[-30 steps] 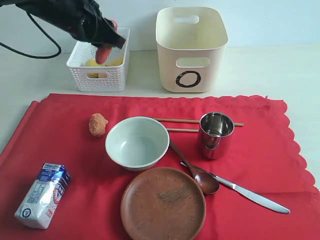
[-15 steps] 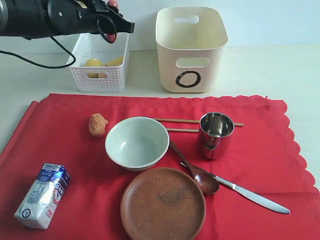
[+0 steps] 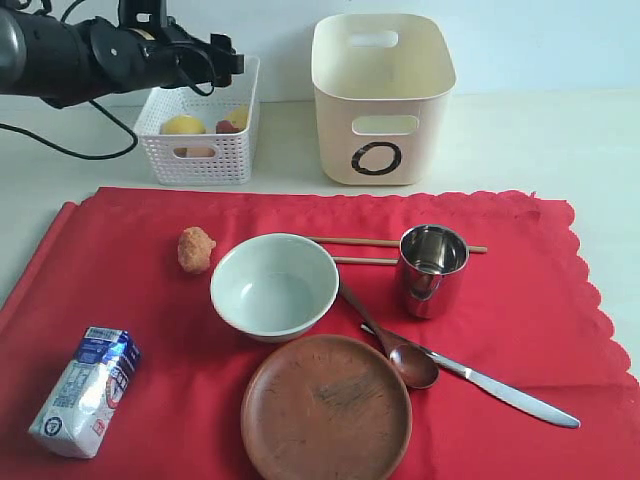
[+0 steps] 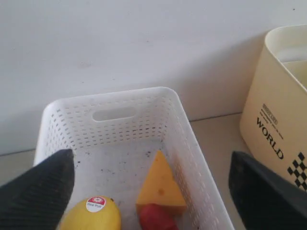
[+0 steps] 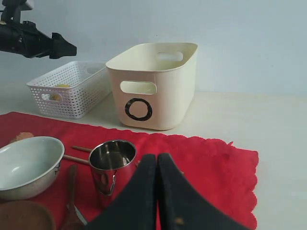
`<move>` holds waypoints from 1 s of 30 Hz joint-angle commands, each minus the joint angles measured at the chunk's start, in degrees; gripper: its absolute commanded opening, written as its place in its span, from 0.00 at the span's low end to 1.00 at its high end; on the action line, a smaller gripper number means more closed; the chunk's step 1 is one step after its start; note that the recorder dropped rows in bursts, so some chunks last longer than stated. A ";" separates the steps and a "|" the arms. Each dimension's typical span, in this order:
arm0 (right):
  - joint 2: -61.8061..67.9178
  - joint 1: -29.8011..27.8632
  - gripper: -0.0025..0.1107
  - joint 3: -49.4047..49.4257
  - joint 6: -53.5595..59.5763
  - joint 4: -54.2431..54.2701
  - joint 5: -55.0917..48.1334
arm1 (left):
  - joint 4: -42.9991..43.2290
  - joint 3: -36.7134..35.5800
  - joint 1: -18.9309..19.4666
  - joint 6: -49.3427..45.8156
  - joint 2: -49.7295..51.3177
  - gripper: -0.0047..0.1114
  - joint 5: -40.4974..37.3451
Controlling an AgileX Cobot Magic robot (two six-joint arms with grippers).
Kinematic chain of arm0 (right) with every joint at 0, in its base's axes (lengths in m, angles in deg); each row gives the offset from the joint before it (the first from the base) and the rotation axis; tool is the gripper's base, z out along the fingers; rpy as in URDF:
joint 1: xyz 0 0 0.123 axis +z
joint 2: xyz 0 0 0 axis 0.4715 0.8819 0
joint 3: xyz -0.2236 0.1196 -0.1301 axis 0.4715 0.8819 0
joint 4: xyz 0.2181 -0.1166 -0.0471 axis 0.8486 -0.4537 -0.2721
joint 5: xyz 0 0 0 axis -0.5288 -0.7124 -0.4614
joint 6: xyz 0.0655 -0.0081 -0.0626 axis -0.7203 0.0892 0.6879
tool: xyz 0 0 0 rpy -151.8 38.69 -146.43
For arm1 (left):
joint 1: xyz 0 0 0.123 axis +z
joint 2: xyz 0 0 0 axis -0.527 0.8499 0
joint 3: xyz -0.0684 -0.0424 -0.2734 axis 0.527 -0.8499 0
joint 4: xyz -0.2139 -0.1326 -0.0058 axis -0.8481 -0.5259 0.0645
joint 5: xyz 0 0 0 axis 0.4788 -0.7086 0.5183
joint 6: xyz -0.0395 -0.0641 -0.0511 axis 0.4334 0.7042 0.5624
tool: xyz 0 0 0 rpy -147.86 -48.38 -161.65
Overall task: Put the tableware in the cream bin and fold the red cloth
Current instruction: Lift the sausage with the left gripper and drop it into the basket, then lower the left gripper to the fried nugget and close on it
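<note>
The red cloth (image 3: 520, 300) fills the lower frame with every piece of tableware on it. Tugging it for a fold now would likely tip the steel cup (image 3: 432, 268) and drag the milk carton (image 3: 85, 390). The cream bin (image 3: 385, 100) stands top centre, tall enough that a low carry could knock its rim. The wooden plate (image 3: 325, 410) lies flat, so a pinch may catch fabric instead. The bowl (image 3: 272, 290) looks smooth and may slip. The knife (image 3: 500, 390), spoon (image 3: 400, 355) and chopsticks (image 3: 370, 242) are thin and could roll.

The left gripper (image 3: 225, 65), upper left over the lattice basket (image 3: 200, 160), has its jaws spread wide and empty. The right gripper (image 5: 157, 165) has its fingers pressed together on nothing.

The bin's floor is hidden, the plate's lower edge is cut off, and the bowl and cup cover part of the chopsticks.
</note>
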 commanded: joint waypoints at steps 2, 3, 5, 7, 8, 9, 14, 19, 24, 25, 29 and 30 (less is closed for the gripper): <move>-0.22 0.10 0.02 0.30 0.06 0.07 0.35 | -0.23 0.37 -0.09 0.08 -0.26 0.81 -2.82; -0.22 0.10 0.02 0.30 0.06 0.07 0.35 | 0.08 0.37 -0.09 0.08 -0.35 0.81 -3.47; -0.22 0.10 0.02 0.30 0.06 0.07 0.35 | 0.50 0.37 -0.09 0.08 -0.64 0.81 -5.06; -0.22 0.10 0.02 0.30 0.06 0.07 0.35 | 0.53 0.37 -0.09 0.08 -1.34 0.81 -7.36; -0.22 0.10 0.02 0.30 0.06 0.07 0.35 | 0.53 0.37 -0.09 0.08 -1.82 0.81 -7.99; -0.22 0.10 0.02 0.30 0.06 0.07 0.35 | 0.62 0.37 -0.09 0.08 -2.34 0.81 -8.87; -0.22 0.10 0.02 0.30 0.06 0.07 0.35 | 3.36 0.37 -0.09 -0.05 -6.39 0.81 -17.23; -0.22 0.10 0.02 0.30 0.06 0.07 0.35 | 5.83 0.37 -0.09 0.05 -12.58 0.60 -31.64; -0.22 0.10 0.02 0.30 0.06 0.07 0.35 | 6.08 0.37 -0.09 -0.13 -16.83 0.04 -43.53; -0.22 0.10 0.02 0.30 0.06 0.07 0.35 | 6.08 0.37 -0.09 -0.13 -17.12 0.04 -46.11; -0.22 0.10 0.02 0.30 0.06 0.07 0.35 | 6.08 -1.79 -0.09 0.07 -17.48 0.04 -52.22; -0.22 0.10 0.02 0.30 0.06 0.07 0.35 | 6.08 -3.09 -0.09 0.07 -17.48 0.04 -52.61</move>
